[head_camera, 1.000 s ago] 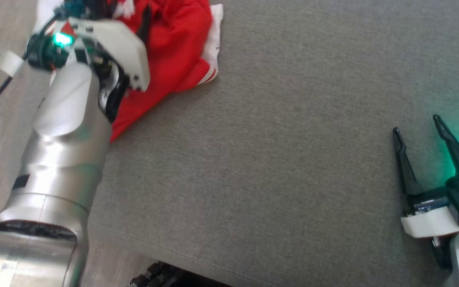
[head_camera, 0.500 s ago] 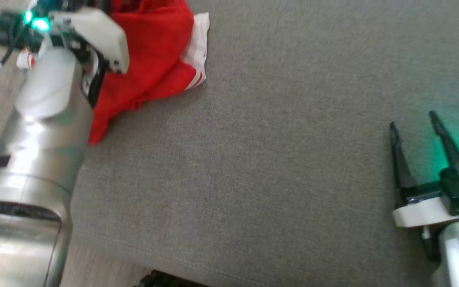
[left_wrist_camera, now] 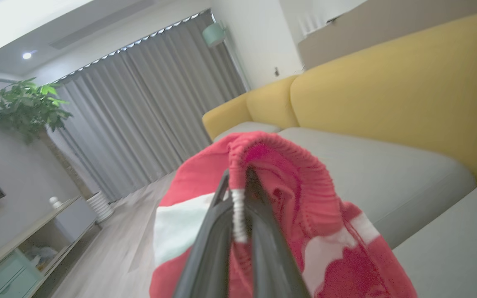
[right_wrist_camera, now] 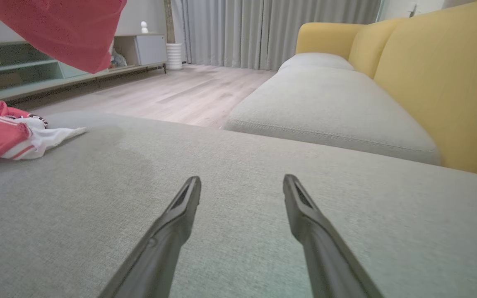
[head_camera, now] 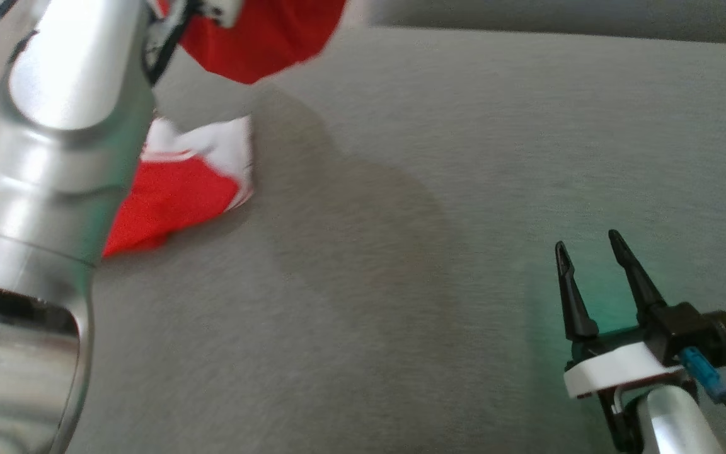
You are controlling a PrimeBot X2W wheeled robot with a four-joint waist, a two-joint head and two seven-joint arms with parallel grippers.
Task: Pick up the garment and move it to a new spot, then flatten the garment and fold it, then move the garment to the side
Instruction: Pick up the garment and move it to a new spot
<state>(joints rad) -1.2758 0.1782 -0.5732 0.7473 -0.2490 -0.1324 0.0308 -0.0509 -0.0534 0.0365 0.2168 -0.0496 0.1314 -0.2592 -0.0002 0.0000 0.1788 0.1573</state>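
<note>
Left gripper (left_wrist_camera: 238, 176) was pinched tight on the ribbed hem of the red-and-white garment (left_wrist_camera: 304, 174), so a red chunk of it hung in the air at the top left of the head view, right beside the silver left arm (head_camera: 54, 126). More red-and-white cloth (head_camera: 180, 189) lay bunched on the grey cushion (head_camera: 401, 315) below, near its left edge. Right gripper (head_camera: 588, 241) sat low over the cushion, well apart from the garment, fingers spread wide. Yellow sofa back (right_wrist_camera: 449, 82) stood behind.

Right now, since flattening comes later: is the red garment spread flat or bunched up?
Bunched: the garment hangs in folds from the left gripper, shut on its ribbed edge above the grey cushion.
</note>
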